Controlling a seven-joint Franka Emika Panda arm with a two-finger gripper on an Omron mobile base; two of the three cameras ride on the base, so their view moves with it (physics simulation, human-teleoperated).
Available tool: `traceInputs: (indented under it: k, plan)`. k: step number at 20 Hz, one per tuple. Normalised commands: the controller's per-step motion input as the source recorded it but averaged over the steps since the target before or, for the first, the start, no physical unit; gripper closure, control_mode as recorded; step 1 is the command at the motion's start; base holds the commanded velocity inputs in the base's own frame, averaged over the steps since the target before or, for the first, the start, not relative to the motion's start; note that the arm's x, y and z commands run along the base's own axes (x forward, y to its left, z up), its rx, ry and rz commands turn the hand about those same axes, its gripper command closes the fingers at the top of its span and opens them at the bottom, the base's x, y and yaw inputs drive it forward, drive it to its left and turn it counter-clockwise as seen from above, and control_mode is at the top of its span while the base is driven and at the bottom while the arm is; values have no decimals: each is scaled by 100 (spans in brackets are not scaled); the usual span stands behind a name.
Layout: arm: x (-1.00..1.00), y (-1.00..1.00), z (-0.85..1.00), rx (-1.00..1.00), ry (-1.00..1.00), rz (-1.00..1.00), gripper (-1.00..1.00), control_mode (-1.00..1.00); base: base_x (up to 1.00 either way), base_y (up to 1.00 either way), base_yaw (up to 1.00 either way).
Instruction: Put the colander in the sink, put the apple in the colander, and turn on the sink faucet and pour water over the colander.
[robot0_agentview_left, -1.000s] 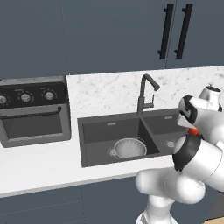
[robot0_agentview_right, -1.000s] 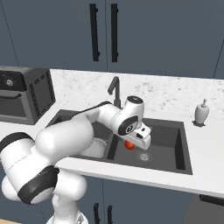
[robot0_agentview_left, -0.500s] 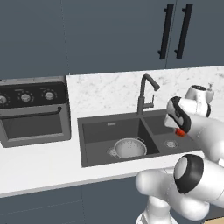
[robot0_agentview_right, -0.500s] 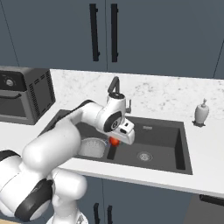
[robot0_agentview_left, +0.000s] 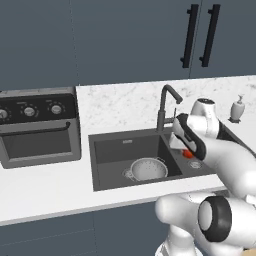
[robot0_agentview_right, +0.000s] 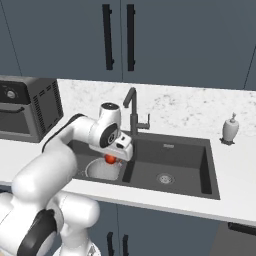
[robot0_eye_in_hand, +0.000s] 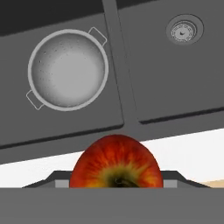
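Observation:
My gripper is shut on the red-orange apple and holds it in the air over the dark double-basin sink, close to the divider between the basins. In the left base view the apple hangs under the gripper, just right of the divider. The silvery colander sits upright and empty in the left basin. In the hand view the apple fills the bottom centre and the fingertips show on both sides of it, with the colander at upper left. The dark gooseneck sink faucet stands behind the divider.
A dark oven with knobs stands on the white counter left of the sink. A small white soap dispenser stands at the right. The right basin's steel drain is uncovered. Dark cabinet doors with long handles hang above.
The arm has swung left with the apple, from over the right basin's drain to the divider beside the colander. The colander has not moved.

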Motion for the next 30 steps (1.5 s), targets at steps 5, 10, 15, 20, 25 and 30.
traceInputs:
  k: [5,10,15,20,25,30]
  plan:
    - [25,77,0,0,3,6,100,-100,0,0,0]
    - [39,71,-13,0,5,3,100,-100,0,0,0]
    - [54,41,-46,0,12,0,100,-100,0,0,0]
    - [49,7,-63,0,17,0,100,-100,0,0,0]
    - [54,1,-53,0,18,0,100,-100,0,0,0]
    - [52,3,-41,0,10,0,100,-100,0,0,0]
